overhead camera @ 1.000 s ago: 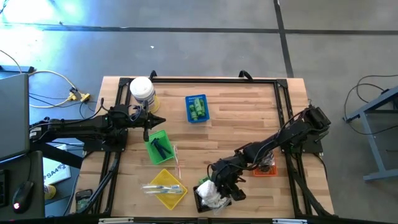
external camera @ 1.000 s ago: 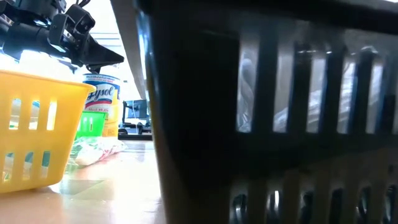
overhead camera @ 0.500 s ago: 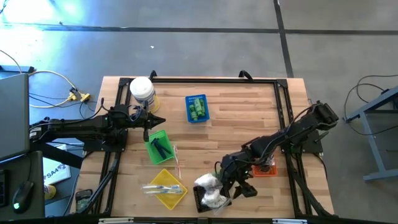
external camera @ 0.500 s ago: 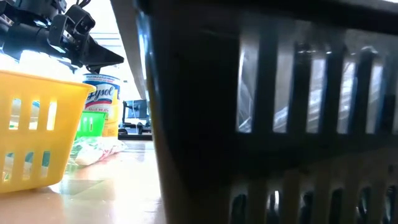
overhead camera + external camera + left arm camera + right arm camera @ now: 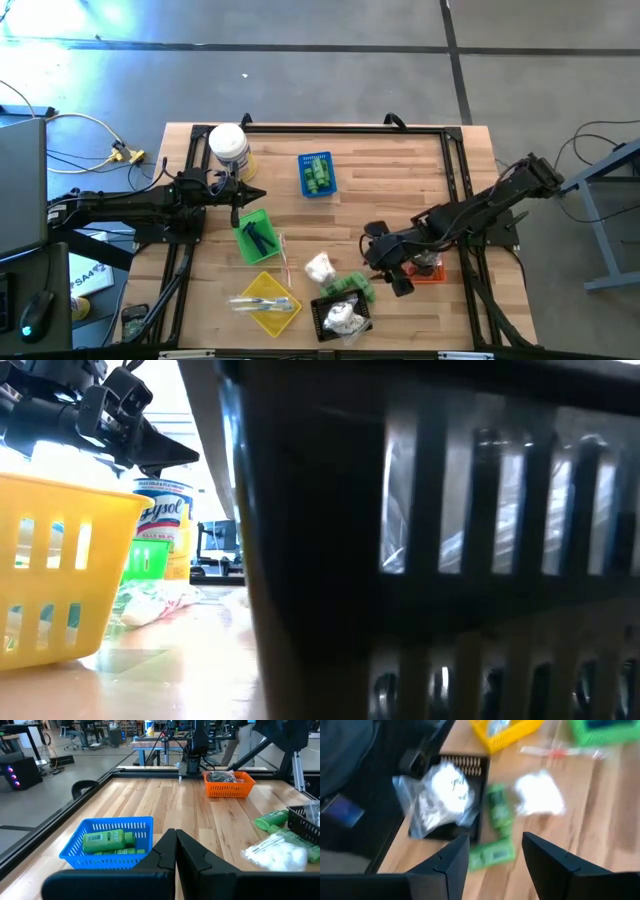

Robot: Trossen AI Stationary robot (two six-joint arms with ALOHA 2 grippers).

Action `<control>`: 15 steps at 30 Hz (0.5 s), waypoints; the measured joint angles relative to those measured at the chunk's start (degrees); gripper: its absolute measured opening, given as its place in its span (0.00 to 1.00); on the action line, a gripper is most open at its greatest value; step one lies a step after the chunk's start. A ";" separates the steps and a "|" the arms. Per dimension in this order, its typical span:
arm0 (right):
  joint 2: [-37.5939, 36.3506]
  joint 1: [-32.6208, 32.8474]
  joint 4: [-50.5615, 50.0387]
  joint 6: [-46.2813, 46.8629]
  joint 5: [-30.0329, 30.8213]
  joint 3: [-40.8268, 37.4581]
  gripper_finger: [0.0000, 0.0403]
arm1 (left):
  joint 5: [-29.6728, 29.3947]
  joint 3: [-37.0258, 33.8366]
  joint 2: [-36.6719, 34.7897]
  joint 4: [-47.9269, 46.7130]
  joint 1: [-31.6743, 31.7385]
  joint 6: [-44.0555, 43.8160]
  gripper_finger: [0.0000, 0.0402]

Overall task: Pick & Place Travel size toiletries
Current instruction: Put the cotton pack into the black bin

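Observation:
My right gripper (image 5: 388, 272) (image 5: 495, 865) hangs open above the table, right of the black basket (image 5: 320, 312), holding nothing. A white soft packet (image 5: 341, 318) (image 5: 442, 795) lies in that basket. Another white packet (image 5: 320, 267) (image 5: 540, 795) lies flat on the wood beyond it. Two green bottles (image 5: 350, 288) (image 5: 495, 832) lie on their sides against the basket's far rim. My left gripper (image 5: 252, 195) (image 5: 175, 851) waits shut at the table's left, pointing level over the green basket (image 5: 255, 236).
A blue basket (image 5: 317, 173) with green bottles stands at the far middle. An orange basket (image 5: 428, 270) sits under my right arm. The yellow basket (image 5: 265, 303) holds pale sticks, the green one black pieces. A white jar (image 5: 228, 145) is far left. A thin stick (image 5: 286, 258) lies loose.
My right gripper has risen from over the black basket and drawn back toward the table's right and far edges, tipping less steeply. A white packet that was at the basket now lies on the wood beyond it. The green bottles beside the basket have come into view.

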 joint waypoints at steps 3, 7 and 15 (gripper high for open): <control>0.08 -0.82 3.84 -2.56 5.45 -0.13 0.42 | 0.00 0.00 0.00 0.00 0.00 0.29 0.00; 2.91 -6.37 9.24 -2.93 6.85 0.02 0.39 | -0.03 0.00 0.00 0.00 0.00 0.42 0.00; 17.24 -13.56 18.94 -12.91 -10.43 0.32 0.40 | -0.04 0.00 0.00 -1.46 0.00 0.41 0.00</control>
